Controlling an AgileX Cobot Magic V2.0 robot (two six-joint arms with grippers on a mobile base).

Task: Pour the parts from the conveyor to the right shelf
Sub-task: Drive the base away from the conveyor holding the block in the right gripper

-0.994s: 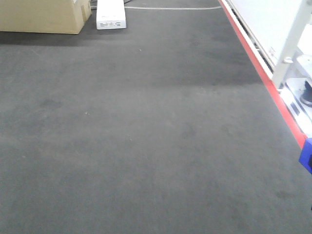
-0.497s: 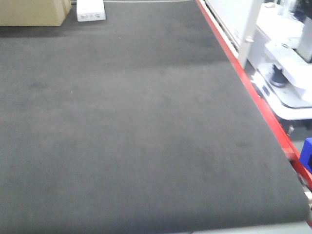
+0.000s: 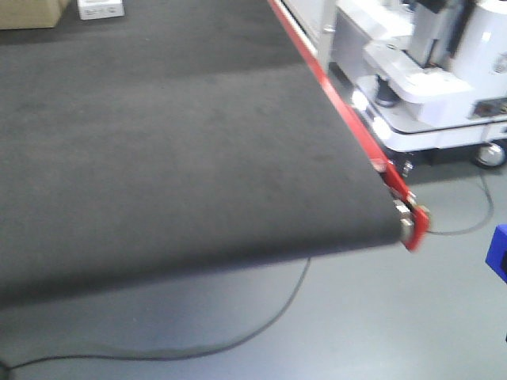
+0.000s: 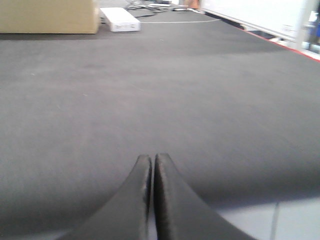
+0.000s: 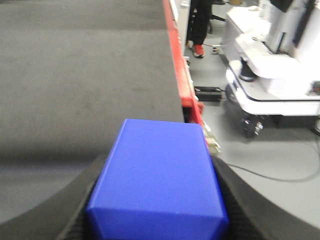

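Observation:
A bright-blue plastic part (image 5: 157, 175) fills the bottom of the right wrist view, with my right gripper (image 5: 159, 167) shut on it and a black finger on each side. A corner of the same part (image 3: 499, 252) shows at the right edge of the front view, over the floor. The conveyor (image 3: 174, 150) is a wide dark-grey belt with a red strip (image 3: 341, 119) along its right edge; its near end is in view. My left gripper (image 4: 152, 159) hangs over that near end, shut and empty. The right shelf is out of view.
A white wheeled machine (image 3: 428, 79) stands on the grey floor just right of the belt. A black cable (image 3: 238, 336) lies on the floor below the belt's end. A cardboard box (image 4: 47, 16) and a white box (image 4: 120, 19) sit at the belt's far end.
The front view has swung right and back: the belt's end, the floor and the white machine have come into view, and the boxes have slid to the top left. The blue part stays at the right edge.

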